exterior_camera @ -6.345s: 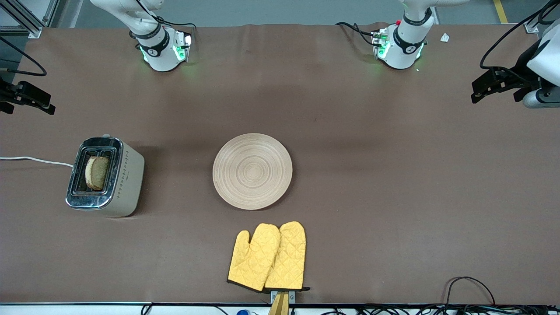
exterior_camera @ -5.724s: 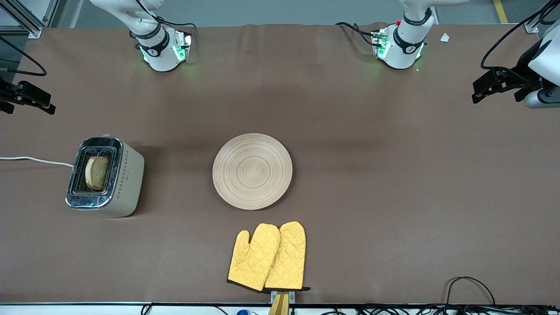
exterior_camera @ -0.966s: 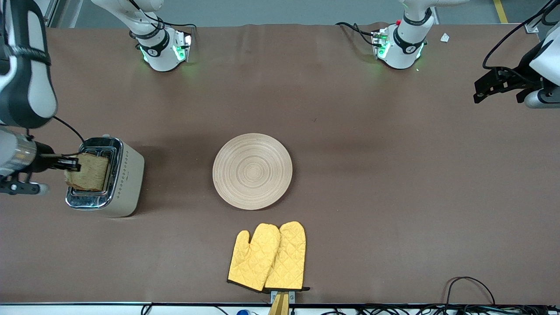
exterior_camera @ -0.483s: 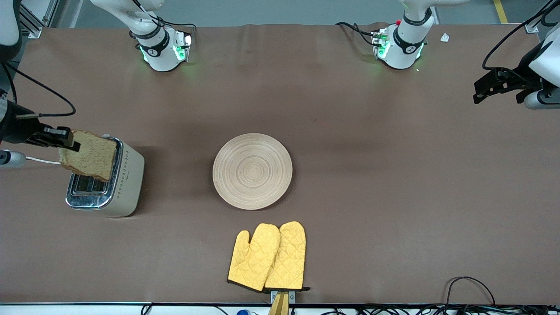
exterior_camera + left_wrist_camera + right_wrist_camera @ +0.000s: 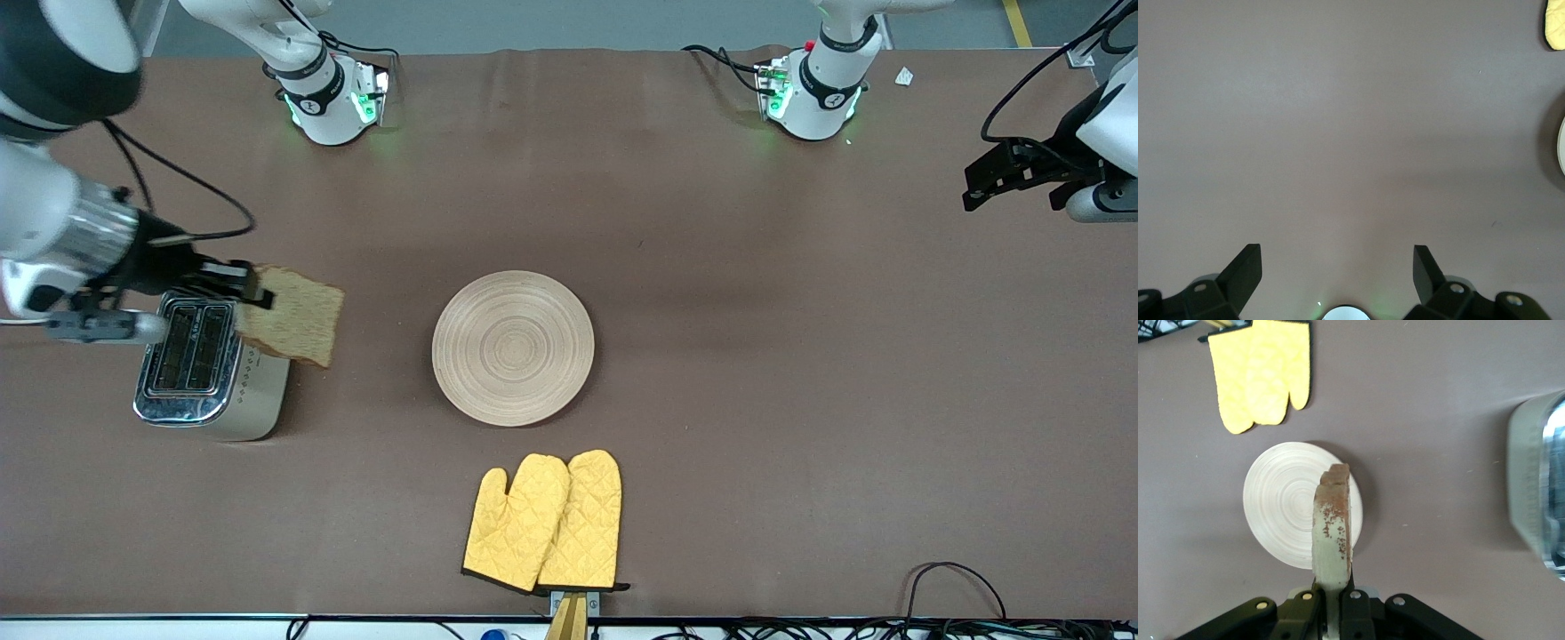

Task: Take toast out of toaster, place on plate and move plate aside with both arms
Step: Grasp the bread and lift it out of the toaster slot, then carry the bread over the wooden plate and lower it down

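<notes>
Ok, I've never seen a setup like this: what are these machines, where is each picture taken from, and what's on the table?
Two white robot arms are bolted along one table edge. The wide picture looks down from a high camera facing them; the other two come from cameras on each arm's wrist. The right gripper is shut on the toast, carrying it in the air over the toaster's edge. Its wrist view shows the slice edge-on with the plate below. The wooden plate lies mid-table, bare, with yellow oven mitts nearer the front camera. The left gripper waits open at its end of the table; its wrist view shows mostly brown table cover.
</notes>
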